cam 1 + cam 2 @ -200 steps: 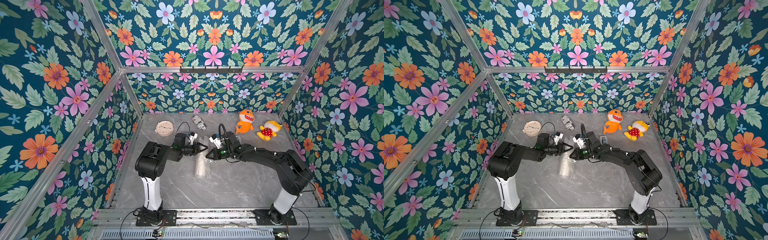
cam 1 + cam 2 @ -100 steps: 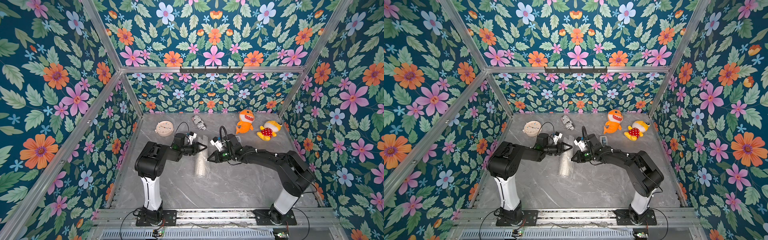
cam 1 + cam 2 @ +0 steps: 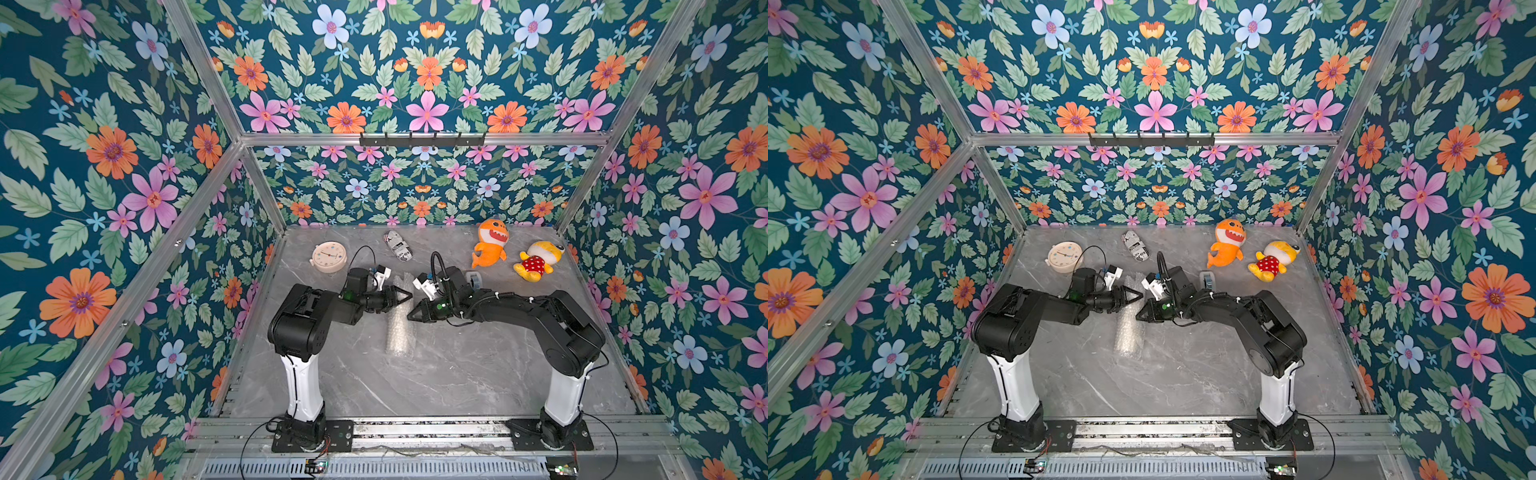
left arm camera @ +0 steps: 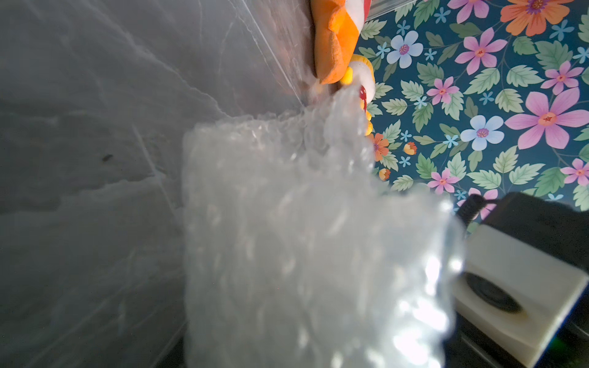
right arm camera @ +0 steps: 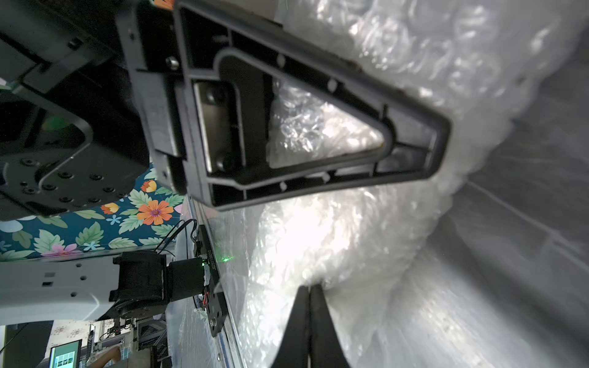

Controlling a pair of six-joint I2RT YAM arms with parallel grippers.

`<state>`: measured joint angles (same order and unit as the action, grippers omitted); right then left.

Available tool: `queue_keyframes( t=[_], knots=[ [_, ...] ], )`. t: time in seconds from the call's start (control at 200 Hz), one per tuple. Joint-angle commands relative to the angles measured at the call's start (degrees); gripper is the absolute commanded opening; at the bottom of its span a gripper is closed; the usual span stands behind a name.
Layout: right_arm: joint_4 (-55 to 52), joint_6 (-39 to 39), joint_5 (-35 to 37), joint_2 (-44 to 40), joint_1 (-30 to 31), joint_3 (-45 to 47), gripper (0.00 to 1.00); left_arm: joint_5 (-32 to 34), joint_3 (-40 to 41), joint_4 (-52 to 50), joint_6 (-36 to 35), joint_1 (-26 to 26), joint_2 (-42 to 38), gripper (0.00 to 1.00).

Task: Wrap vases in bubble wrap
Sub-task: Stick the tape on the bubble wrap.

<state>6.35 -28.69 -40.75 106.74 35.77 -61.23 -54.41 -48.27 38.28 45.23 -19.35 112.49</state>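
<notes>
Wrap (image 3: 400,336) lies rolled, long axis running front to back. Left claw (image 3: 406,296) clamps its far end; right claw (image 3: 410,317), pinched shut, noses against it.

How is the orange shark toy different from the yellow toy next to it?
The orange shark toy is orange almost all over, with a white toothy mouth; the yellow toy has a red middle with white spots. The orange shark toy lies nearer the back wall; the yellow toy lies nearer the right wall. Both are soft toys lying close together on the grey table.
</notes>
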Motion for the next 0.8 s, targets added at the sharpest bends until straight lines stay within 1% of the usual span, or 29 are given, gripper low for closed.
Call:
queue_keyframes(
  t=[0.0,0.125,0.35,0.475,0.64,0.725,0.795],
  knots=[
    [0.0,0.9,0.3,-3.1,-1.1,1.7,0.03,-1.9,-0.3,4.9,1.1,-0.1,-0.4,0.11],
    [-1.5,1.8,-0.1,-6.0,-1.9,3.5,0.03,-2.0,-0.6,4.9,1.1,0.0,-0.2,0.11],
    [1.0,0.8,-1.0,-5.8,-1.6,6.4,0.03,-2.0,-0.7,4.7,1.1,0.0,-0.2,0.11],
    [2.1,0.5,-1.3,-3.0,-1.2,5.1,0.03,-1.9,-0.7,4.6,1.1,0.1,-0.4,0.10],
    [1.8,0.6,-2.5,0.9,-1.2,0.9,0.03,-1.8,-0.5,4.6,1.1,0.0,-0.5,0.11],
    [0.5,0.8,-3.1,0.5,-1.1,0.2,0.02,-1.7,-0.6,4.7,1.1,-0.1,-0.5,0.11],
    [-1.0,1.9,-1.9,-2.0,-1.1,1.8,0.02,-1.6,-0.6,4.7,1.1,0.0,-0.5,0.11]
  ],
)
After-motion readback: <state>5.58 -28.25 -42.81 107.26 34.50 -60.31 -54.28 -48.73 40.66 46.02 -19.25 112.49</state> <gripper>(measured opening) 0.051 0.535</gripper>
